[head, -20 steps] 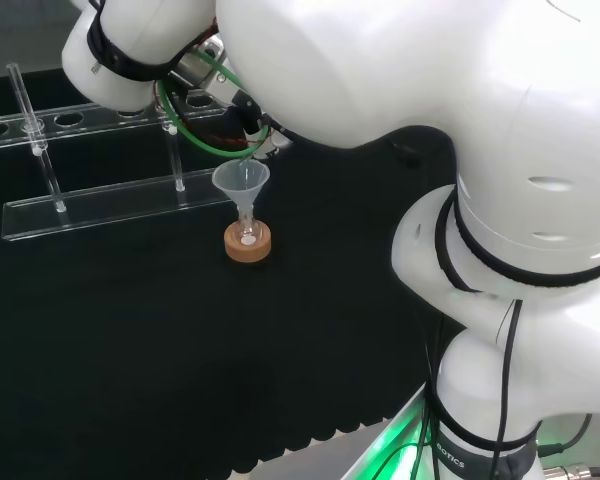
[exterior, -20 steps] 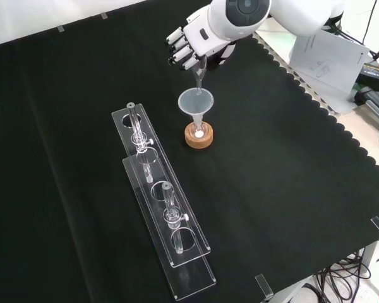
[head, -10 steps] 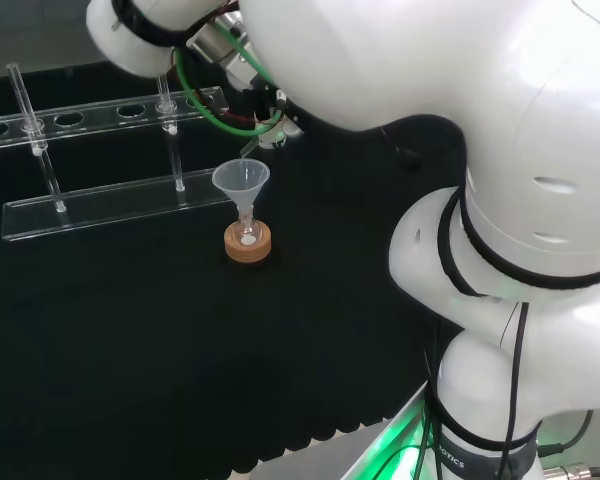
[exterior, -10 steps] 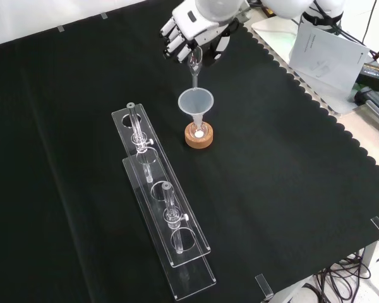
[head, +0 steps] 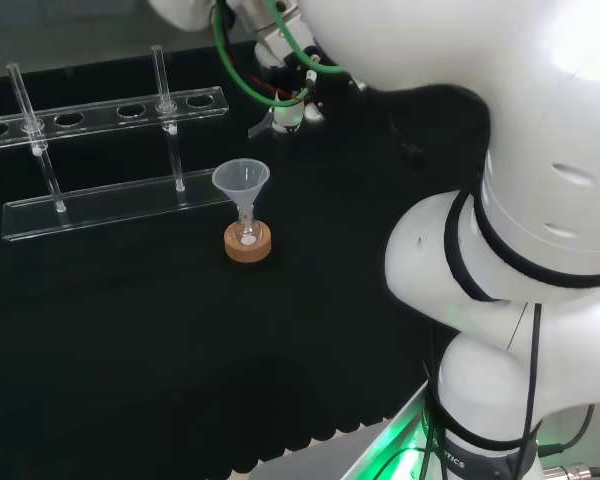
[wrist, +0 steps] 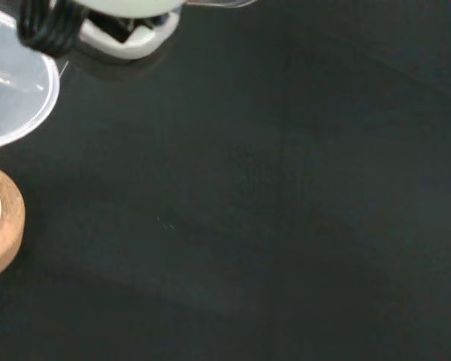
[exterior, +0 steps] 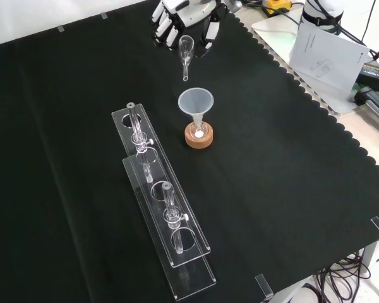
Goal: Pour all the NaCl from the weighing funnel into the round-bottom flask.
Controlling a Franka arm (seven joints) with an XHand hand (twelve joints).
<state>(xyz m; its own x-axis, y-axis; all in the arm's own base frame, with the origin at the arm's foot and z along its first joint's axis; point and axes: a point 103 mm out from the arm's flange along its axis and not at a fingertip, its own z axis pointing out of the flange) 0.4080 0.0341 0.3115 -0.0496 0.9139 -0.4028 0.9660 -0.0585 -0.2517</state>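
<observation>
Hand [exterior: 184, 14] raised and drawn back toward the top edge of the front view, weighing funnel [exterior: 186, 55] lifted with it, spout withdrawn from the plastic funnel [exterior: 196, 103] and now well above it, arm links swung upward in the head view

hand [exterior: 184, 14] holding weighing funnel [exterior: 186, 55], apparently emptied

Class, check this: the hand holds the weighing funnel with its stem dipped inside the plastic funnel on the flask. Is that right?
Not quite. The hand does hold the weighing funnel, but its stem hangs clear of the plastic funnel, with a gap between them, as the front view shows.
</observation>
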